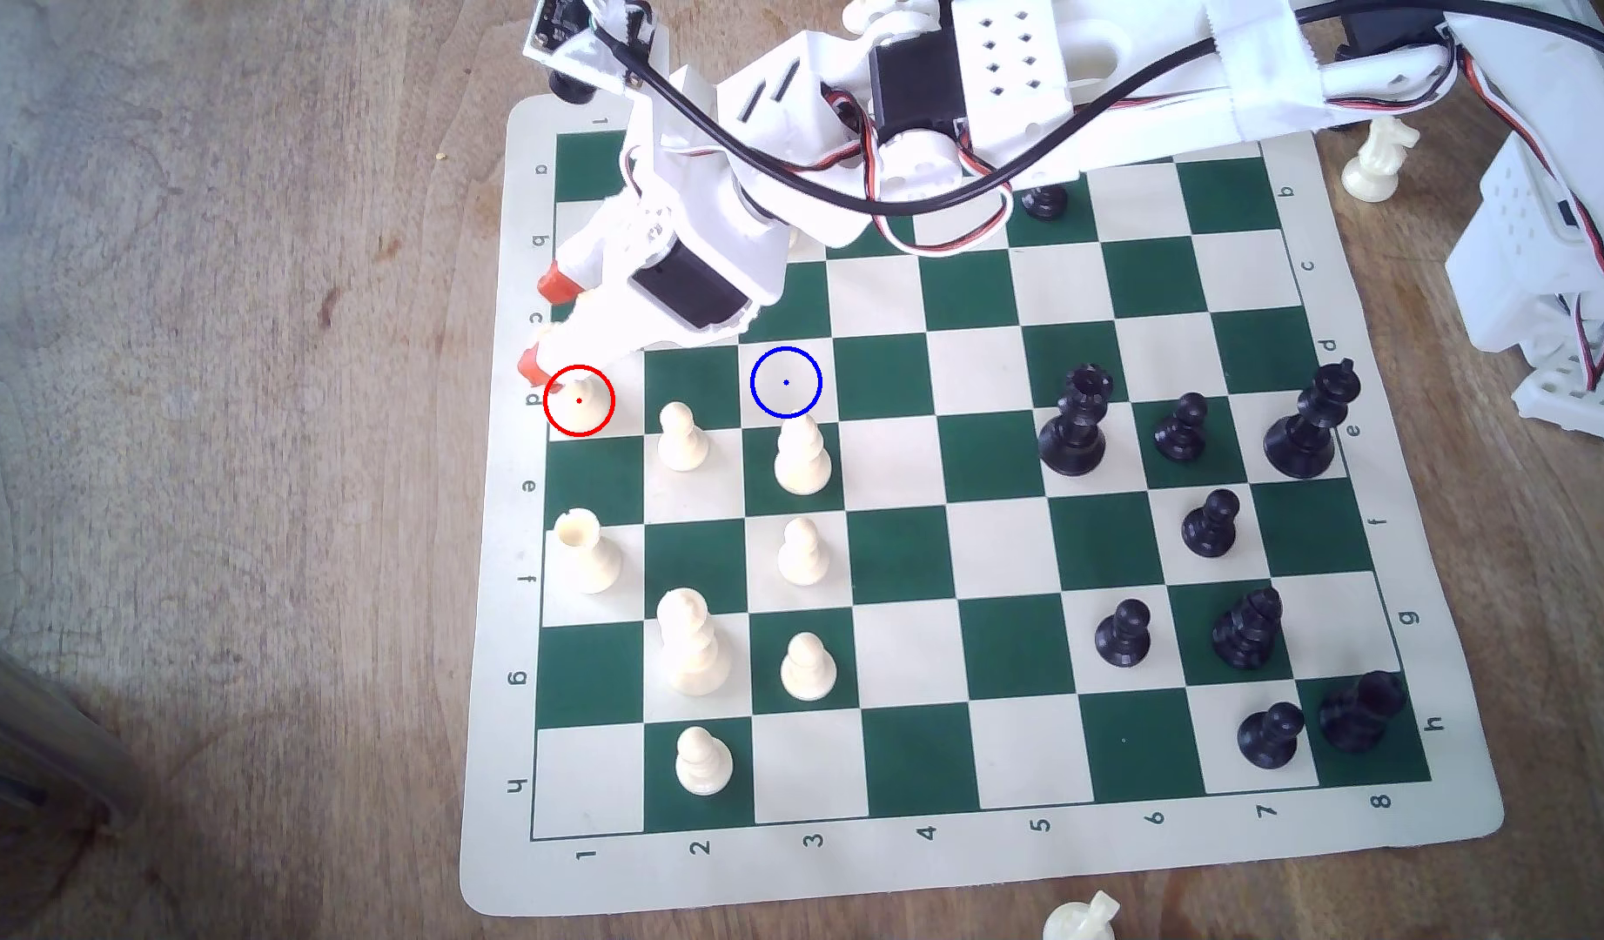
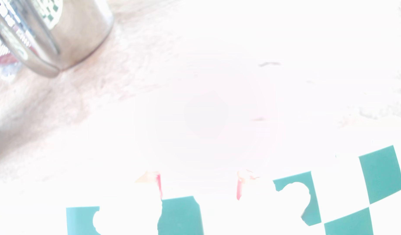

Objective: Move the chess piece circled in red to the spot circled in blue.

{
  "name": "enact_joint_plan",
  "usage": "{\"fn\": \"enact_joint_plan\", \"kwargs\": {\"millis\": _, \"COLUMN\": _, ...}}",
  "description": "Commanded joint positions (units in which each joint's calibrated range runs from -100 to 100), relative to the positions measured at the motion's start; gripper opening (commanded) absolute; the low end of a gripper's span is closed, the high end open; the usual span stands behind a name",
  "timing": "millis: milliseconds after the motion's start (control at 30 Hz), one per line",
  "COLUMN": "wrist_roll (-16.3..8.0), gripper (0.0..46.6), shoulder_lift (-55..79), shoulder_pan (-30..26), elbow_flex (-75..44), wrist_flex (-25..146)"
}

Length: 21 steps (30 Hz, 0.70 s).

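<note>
- Gripper (image 1: 545, 339) with orange tips hangs low over the board's edge on the exterior view's left, right at the red ring; one tip sits up by the rim letters, the other just touches the ring
- Cream piece (image 1: 579, 394) inside that red ring is mostly hidden under the white finger, so only a pale bit of it shows; its crown I cannot make out from here
- Fingers (image 2: 239, 188) look spread in the wrist view, two thin red edges well apart with washed-out white between them, yet whether they are closing on the piece I cannot tell
- Blue ring (image 1: 786, 382) marks a cream square two files toward the exterior view's right, same row, with a green square between; a cream pawn (image 1: 802, 461) stands just beside it on the near side
- Handling, as I judge it: light, hard, smooth plastic, tall and slim, so it will tip easily and could slide out of a loose pinch
- Best hold would be on the narrow body under the crown, squarely, lifted high enough to pass the pawn (image 1: 682, 438) next door
</note>
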Motion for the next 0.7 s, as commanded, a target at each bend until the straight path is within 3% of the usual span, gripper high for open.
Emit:
{"fn": "enact_joint_plan", "kwargs": {"millis": 0, "wrist_roll": -0.29, "gripper": 17.8, "shoulder_lift": -2.47, "shoulder_pan": 0.72, "elbow_flex": -5.47, "wrist_flex": -1.49}}
{"fn": "enact_joint_plan", "kwargs": {"millis": 667, "wrist_roll": -0.68, "gripper": 17.7, "shoulder_lift": 1.18, "shoulder_pan": 0.95, "elbow_flex": -6.02, "wrist_flex": -3.7}}
